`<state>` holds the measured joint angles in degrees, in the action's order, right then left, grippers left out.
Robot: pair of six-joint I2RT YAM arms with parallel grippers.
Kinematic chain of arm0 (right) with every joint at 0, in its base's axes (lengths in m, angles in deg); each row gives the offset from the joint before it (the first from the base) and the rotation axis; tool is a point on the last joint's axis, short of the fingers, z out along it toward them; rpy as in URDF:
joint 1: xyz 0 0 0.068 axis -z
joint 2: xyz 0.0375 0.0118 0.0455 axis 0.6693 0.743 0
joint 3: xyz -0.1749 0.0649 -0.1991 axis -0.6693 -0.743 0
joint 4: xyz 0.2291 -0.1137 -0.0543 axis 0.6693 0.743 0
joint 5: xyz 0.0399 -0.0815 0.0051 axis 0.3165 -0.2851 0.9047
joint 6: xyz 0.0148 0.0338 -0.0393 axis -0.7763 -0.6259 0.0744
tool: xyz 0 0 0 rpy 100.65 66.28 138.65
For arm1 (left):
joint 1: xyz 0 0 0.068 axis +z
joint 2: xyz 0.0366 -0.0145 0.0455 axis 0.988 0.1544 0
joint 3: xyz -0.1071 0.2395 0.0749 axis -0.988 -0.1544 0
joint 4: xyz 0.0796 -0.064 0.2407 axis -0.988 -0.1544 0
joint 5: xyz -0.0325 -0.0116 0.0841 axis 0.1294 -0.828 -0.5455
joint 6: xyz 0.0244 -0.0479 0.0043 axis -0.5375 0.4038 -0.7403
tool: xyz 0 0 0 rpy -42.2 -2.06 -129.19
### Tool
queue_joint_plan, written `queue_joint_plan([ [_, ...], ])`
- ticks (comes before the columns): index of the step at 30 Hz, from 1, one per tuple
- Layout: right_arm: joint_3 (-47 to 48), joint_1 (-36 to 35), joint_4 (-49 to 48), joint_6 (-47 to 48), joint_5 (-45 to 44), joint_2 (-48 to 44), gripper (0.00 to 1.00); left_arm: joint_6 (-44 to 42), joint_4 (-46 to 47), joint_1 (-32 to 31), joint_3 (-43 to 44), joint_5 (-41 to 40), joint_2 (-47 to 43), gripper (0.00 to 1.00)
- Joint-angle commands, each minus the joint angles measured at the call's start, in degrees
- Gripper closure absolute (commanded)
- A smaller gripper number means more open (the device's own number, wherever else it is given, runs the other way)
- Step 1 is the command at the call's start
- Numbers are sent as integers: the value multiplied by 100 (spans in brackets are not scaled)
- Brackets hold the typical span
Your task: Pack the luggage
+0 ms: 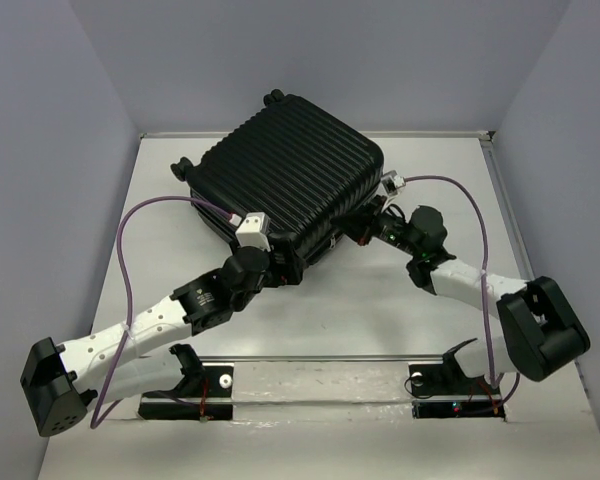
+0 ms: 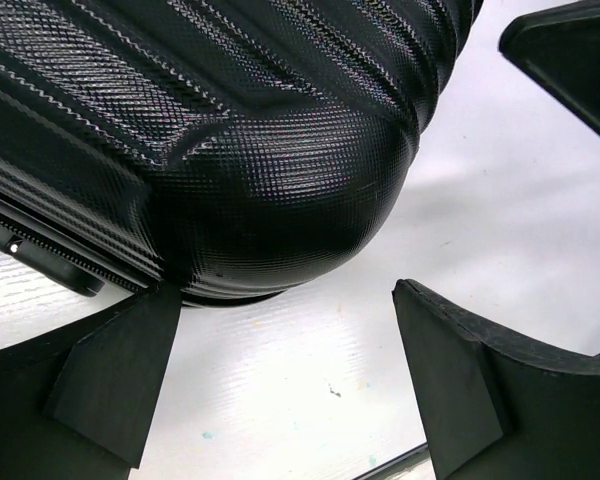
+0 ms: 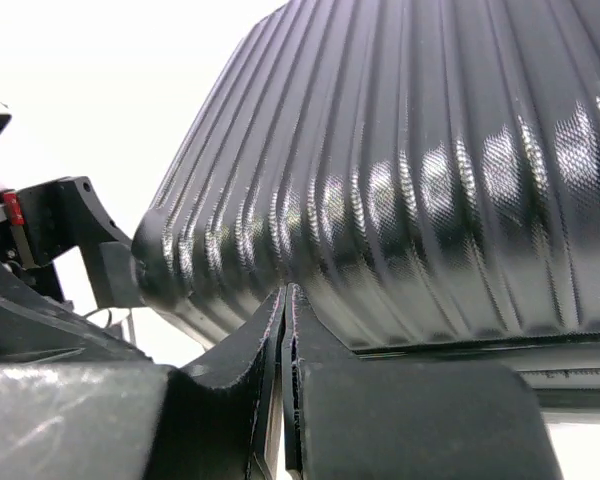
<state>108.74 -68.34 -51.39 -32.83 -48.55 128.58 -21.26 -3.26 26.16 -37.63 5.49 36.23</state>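
No text, brand, number or sign can be read in any view. The luggage (image 1: 290, 170) shell shows only ribs and a fine woven texture up close (no legible logo or tag). Any print on the left arm (image 1: 150, 335) or right arm (image 1: 480, 285) is too small to read from above.

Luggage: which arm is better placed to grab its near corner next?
Left, probably. The left gripper is open with the luggage corner just ahead of it; the right gripper is shut against the shell's lower edge.
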Motion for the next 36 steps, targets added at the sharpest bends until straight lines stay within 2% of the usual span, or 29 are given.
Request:
queue_joint_plan([
  [1,50,-39,1481,106,-10,-588,93,-90,205,29,252,-92,-199,1],
  [3,-99,-39,1990,509,-465,-773,93,-98,135,38,252,-118,-234,1],
  [6,-170,-39,2534,1132,-914,-827,81,-98,-23,47,304,-206,-296,1],
  [7,-144,-39,2598,1258,-977,-801,71,-98,-76,47,322,-293,-357,1],
  [9,-91,-39,2643,1539,-1127,-705,62,-90,-217,55,331,-355,-428,1],
  [10,-65,-39,2530,1880,-997,-617,53,-81,-269,73,313,-364,-506,1],
  [11,5,-39,2546,2022,-882,-512,49,-81,-287,82,296,-365,-542,1],
  [19,418,-39,2045,2507,-337,218,47,-89,-270,196,129,-136,-604,1],
  [32,647,-39,1588,2366,-38,904,47,-257,187,671,146,426,-349,1],
  [36,639,-39,1177,2200,225,1115,47,-301,319,723,181,540,-253,1],
])
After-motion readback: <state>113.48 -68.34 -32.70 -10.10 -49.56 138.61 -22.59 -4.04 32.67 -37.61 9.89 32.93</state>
